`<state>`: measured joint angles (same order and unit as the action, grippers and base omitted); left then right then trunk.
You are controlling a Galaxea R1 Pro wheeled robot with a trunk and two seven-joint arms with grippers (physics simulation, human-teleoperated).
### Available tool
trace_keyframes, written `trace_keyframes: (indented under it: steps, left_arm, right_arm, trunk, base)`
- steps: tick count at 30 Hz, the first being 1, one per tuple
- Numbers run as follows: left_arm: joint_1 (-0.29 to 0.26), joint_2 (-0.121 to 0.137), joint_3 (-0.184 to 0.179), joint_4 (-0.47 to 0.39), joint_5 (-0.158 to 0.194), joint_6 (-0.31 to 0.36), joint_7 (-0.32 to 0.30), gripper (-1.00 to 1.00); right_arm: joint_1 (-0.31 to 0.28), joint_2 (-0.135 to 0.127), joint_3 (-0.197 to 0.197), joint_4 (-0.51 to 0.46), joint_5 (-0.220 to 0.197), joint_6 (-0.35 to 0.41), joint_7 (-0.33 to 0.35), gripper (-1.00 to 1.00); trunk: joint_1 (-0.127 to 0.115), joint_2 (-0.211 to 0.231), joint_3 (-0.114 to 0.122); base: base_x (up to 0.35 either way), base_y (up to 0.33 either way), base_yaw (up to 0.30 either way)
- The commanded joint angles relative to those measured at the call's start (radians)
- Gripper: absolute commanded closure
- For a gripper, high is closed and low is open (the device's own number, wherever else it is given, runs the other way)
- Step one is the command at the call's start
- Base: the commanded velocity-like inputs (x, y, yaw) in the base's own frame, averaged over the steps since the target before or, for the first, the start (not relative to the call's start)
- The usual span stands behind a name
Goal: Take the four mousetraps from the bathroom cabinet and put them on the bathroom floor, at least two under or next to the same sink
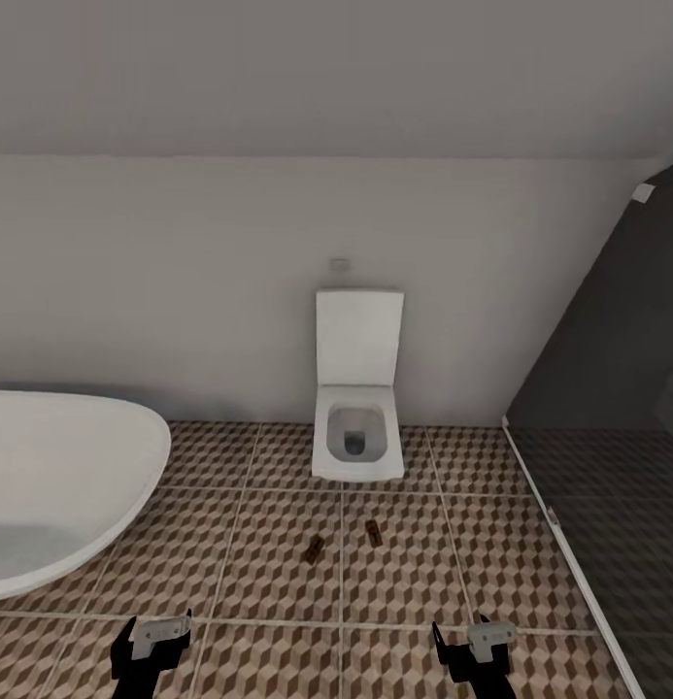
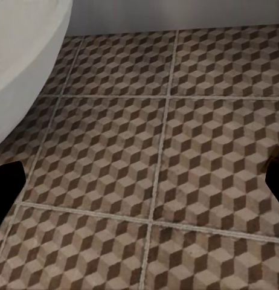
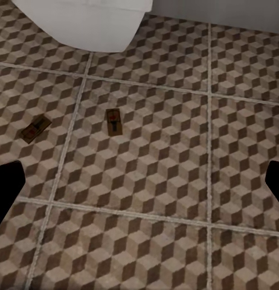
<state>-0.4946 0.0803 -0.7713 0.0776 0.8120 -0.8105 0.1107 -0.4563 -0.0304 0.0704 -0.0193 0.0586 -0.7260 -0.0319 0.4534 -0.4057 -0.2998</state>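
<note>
We face the bathroom floor (image 1: 278, 582), with the bathtub (image 1: 54, 485) at left, a dark glass partition (image 1: 608, 408) at right and the toilet (image 1: 358, 427) ahead. Two mousetraps, one (image 1: 313, 549) beside the other (image 1: 375, 532), lie flat on the tiles just before the toilet, apart from each other. The left gripper (image 1: 151, 649) and right gripper (image 1: 475, 652) hang low, each spread open and empty. We judge the risk to be misplacement (here the traps sit by the toilet, not a sink). The right wrist view resolves a red mark on one trap (image 3: 114, 121); the head view does not.
</note>
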Motion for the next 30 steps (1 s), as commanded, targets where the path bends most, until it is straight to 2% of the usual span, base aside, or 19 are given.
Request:
trace_keyframes:
  steps: [1, 30]
  left_arm:
    - [-0.001, -0.001, -0.006, 0.002, -0.007, -0.002, 0.010, -1.00]
    - [-0.001, -0.001, -0.006, 0.002, -0.007, -0.002, 0.010, -1.00]
  right_arm:
    - [-0.001, 0.000, 0.006, 0.001, 0.001, -0.003, -0.003, -1.00]
    - [-0.001, 0.000, 0.006, 0.001, 0.001, -0.003, -0.003, -1.00]
  trunk:
    - [-0.003, 0.006, 0.003]
    - [-0.003, 0.006, 0.050]
  base:
    - [0.000, 0.000, 0.000]
    - [0.000, 0.000, 0.000]
